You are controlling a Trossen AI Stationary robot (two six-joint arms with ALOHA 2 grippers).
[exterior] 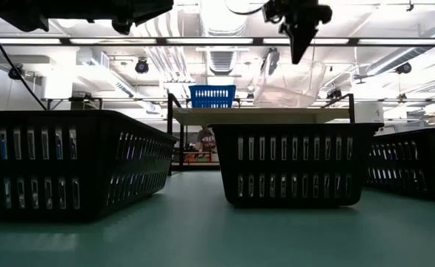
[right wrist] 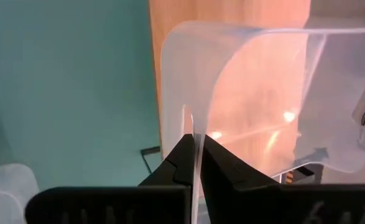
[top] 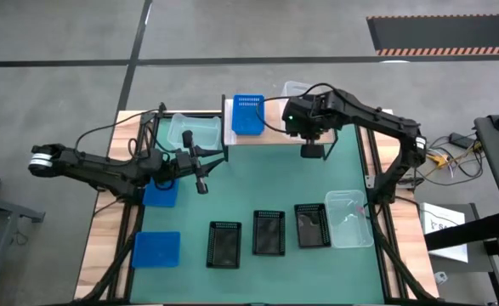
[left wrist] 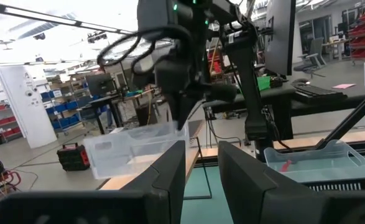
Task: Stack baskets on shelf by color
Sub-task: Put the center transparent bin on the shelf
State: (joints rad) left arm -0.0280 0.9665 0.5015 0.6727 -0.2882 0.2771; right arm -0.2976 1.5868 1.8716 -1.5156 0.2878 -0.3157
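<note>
So far only one blue basket (top: 248, 113) sits on the shelf (top: 270, 113); my right end effector (right wrist: 198, 163) pinches a clear basket (right wrist: 263, 93) above it; seven remain.

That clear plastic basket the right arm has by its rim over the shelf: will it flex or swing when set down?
Probably some of both. The clear translucent plastic basket looks thin-walled, so it may flex. The right gripper has its jaws pinched on one wall only, so the basket could tilt. It looks light and likely to slide on the wooden shelf.
</note>
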